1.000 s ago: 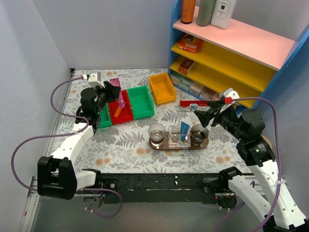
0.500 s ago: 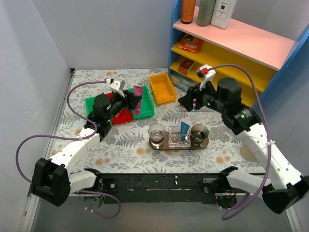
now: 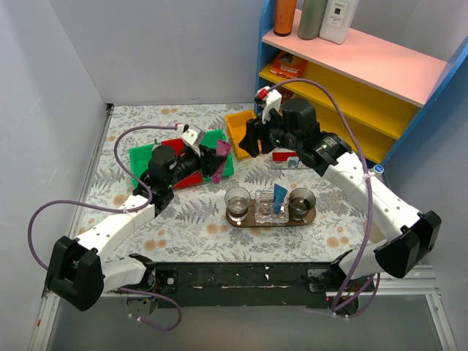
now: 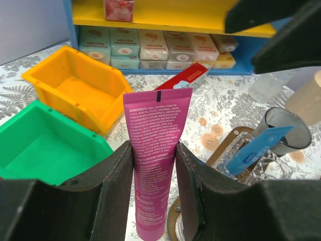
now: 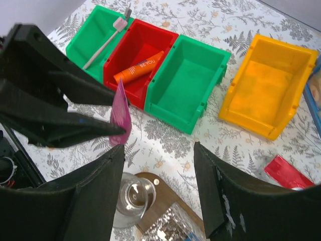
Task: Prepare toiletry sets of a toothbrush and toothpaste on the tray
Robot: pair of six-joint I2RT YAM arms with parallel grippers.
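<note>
Judged light and squashy, the magenta toothpaste tube (image 4: pixel 156 165) is pinched mid-body by the left gripper (image 4: pixel 154 150); the right gripper (image 5: pixel 158 150) is spread, empty

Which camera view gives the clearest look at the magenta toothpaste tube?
Left wrist. The magenta toothpaste tube fills the centre of that view, upright and gripped by the left end effector, with its printed label facing the camera. The top external view shows only a small pink sliver at that end effector. The right wrist view shows it nearly edge-on.
</note>
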